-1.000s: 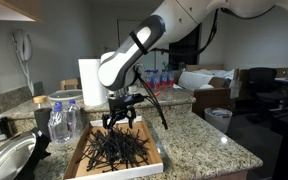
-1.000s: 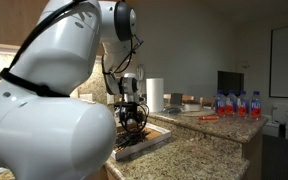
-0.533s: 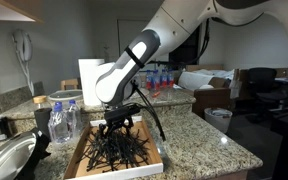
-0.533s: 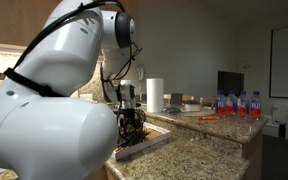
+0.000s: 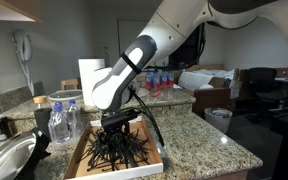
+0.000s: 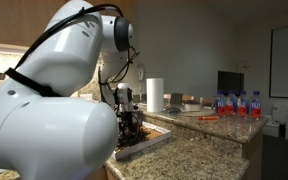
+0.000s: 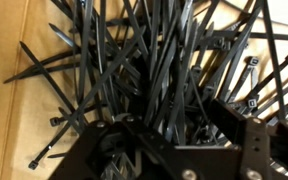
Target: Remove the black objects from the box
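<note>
Cable ties [image 7: 154, 70], black and tangled into a spiky heap, lie in the shallow cardboard box [image 5: 156, 158], with the gripper [image 5: 115, 126] down in the top of the pile. They look light, springy and slick, so single strands would likely slip; a bite across the dense middle crossing seems best. The jaws are still spread and closing, not yet pinching.

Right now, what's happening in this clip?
A single robot arm is working over a shallow cardboard box on a granite counter. The box holds a tangled pile of thin black sticks, and the hand is pushed down into that pile. In the wrist view the sticks crowd around the hand, which is still closing and has not gripped any yet.
</note>
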You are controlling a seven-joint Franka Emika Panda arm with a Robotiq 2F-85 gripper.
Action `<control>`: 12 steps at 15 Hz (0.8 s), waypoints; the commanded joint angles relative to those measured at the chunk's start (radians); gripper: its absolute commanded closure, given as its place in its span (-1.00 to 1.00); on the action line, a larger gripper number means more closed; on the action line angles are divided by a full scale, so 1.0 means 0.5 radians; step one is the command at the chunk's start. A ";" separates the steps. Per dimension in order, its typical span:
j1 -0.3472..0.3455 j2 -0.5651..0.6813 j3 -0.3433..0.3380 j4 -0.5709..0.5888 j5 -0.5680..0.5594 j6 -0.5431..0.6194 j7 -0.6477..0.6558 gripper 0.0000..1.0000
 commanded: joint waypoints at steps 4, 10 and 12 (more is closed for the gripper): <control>0.000 -0.032 -0.004 -0.063 -0.023 0.038 0.017 0.52; 0.000 -0.096 -0.003 -0.075 -0.029 0.000 0.015 0.91; 0.004 -0.115 -0.005 -0.076 -0.038 -0.019 0.017 0.87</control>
